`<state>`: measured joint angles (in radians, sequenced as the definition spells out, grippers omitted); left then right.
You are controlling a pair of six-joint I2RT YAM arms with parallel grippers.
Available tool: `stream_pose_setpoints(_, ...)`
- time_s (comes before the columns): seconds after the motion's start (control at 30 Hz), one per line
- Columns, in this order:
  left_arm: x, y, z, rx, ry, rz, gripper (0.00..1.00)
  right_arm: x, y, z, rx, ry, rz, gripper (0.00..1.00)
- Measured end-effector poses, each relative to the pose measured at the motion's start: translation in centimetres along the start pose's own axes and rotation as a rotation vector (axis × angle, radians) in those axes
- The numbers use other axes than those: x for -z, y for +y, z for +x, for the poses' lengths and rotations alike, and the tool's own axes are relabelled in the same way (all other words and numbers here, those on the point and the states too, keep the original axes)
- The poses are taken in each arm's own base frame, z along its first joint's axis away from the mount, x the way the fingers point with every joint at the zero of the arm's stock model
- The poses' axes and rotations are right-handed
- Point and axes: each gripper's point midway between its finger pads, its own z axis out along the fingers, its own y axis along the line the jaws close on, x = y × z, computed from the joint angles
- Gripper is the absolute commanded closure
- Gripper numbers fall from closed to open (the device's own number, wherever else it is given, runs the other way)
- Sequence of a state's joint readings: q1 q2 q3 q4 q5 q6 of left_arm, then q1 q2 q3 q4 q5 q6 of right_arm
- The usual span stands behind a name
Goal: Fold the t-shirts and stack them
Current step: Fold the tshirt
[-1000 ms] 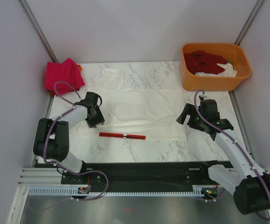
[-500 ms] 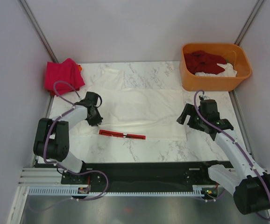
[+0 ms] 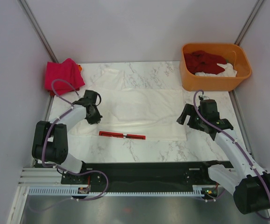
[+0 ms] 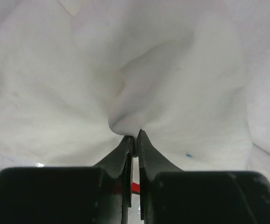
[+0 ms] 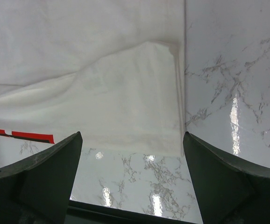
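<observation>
A large white t-shirt (image 3: 139,109) lies spread on the marble table with a red printed strip (image 3: 122,136) along its near edge. My left gripper (image 3: 94,116) is shut on a pinch of the white cloth (image 4: 130,126) at the shirt's left side. My right gripper (image 3: 187,117) is open above the shirt's near right corner (image 5: 167,135), touching nothing. A bright pink-red t-shirt (image 3: 62,74) lies folded at the far left. Dark red (image 3: 205,60) and white (image 3: 221,71) shirts lie in the orange tub.
The orange plastic tub (image 3: 214,81) stands at the far right corner. Grey walls close in on both sides and the back. A black base rail (image 3: 135,172) runs along the near table edge.
My left gripper has moved slightly up, lifting the pinched cloth with it. The right arm has not moved.
</observation>
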<state>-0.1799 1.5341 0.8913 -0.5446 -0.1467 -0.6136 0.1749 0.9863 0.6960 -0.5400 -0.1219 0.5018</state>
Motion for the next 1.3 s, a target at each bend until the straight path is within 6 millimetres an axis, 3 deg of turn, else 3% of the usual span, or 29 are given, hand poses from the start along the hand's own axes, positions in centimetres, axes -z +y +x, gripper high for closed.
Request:
stream_pose_setpoints(0.03, 0.1, -0.1, -0.2, 0.0, -0.004, 0.002, 0.97, 0.0, 0.0, 0.0, 0.001, 0.0, 0.0, 0.03)
stream_pose_setpoints(0.2, 0.6, -0.9, -1.5, 0.002, -0.031, 0.021, 0.98, 0.0, 0.0, 0.0, 0.001, 0.0, 0.0, 0.02)
stream_pose_setpoints(0.3, 1.1, -1.6, -2.6, 0.005, -0.049, 0.036, 0.98, 0.0, 0.0, 0.0, 0.002, 0.0, 0.0, 0.02)
stream_pose_setpoints(0.4, 1.7, -3.1, -4.4, 0.008, -0.07, 0.062, 0.9, 0.0, 0.0, 0.0, 0.001, 0.002, 0.001, 0.02)
stream_pose_setpoints(0.43, 1.9, -3.8, -5.2, 0.009, -0.079, 0.077, 0.86, -0.1, -0.1, 0.1, 0.001, 0.004, 0.002, 0.02)
stream_pose_setpoints(0.57, 1.9, -7.3, -8.0, -0.02, -0.107, 0.125, 0.3, -0.2, -0.1, 0.2, 0.001, 0.01, 0.005, 0.02)
stream_pose_setpoints(0.7, 1.5, -10.9, -9.9, -0.05, -0.12, 0.175, 0.17, -0.4, -0.1, 0.3, 0.003, 0.019, 0.005, 0.02)
stream_pose_setpoints(0.8, 1.8, -11.7, -10.0, -0.062, -0.125, 0.185, 0.14, -0.5, -0.2, 0.4, 0.007, 0.025, 0.009, 0.02)
stream_pose_setpoints(0.97, 4.0, -10.4, -10.4, -0.058, -0.165, 0.173, 0.21, -1.3, -0.3, 0.8, 0.004, 0.054, 0.008, 0.02)
stream_pose_setpoints(1.03, 5.4, -8.9, -9.7, -0.051, -0.186, 0.164, 0.21, -2.0, -0.5, 1.5, 0.006, 0.08, 0.014, 0.02)
stream_pose_setpoints(1.17, 6.3, -4.4, -6.0, -0.043, -0.175, 0.102, 0.19, -3.1, -0.9, 3.6, 0.013, 0.137, 0.026, 0.02)
stream_pose_setpoints(1.3, 4.2, 0.3, -1.5, -0.01, -0.071, 0.002, 0.16, -4.2, -1.3, 5.1, 0.023, 0.193, 0.044, 0.02)
